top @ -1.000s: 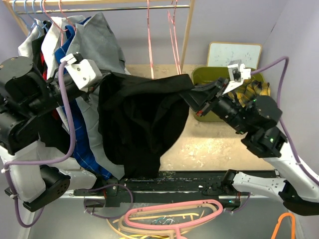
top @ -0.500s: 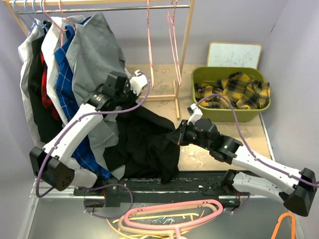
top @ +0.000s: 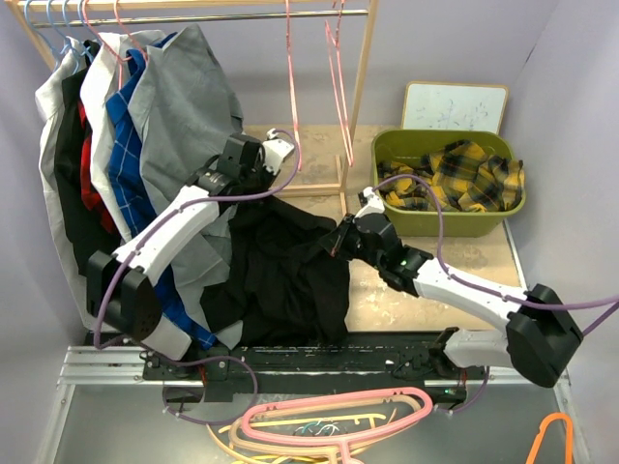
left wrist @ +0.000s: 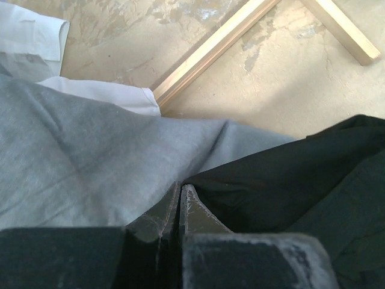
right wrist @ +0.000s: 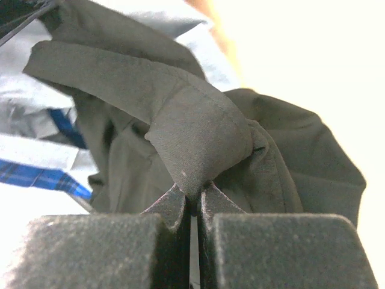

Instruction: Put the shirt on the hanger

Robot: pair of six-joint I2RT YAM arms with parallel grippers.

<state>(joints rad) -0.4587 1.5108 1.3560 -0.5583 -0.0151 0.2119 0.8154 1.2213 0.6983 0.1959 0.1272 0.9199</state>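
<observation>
Bare tabletop (top: 377, 304) lies open between the black shirt (top: 285, 280) and green bin (top: 450, 227); hung clothes (top: 184, 106) crowd the left.

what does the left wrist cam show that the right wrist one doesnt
Only left wrist: the wooden rack foot, the grey shirt, the table, and the left gripper, shut where grey cloth meets black. Only right wrist: blue plaid cloth and the right gripper, shut on a fold of the black shirt. Both: the black shirt.

Shirt (top: 290, 280) plain black; thin hanger (top: 289, 87) pink; bin (top: 385, 147) olive green; cloth (top: 455, 174) yellow-black plaid
</observation>
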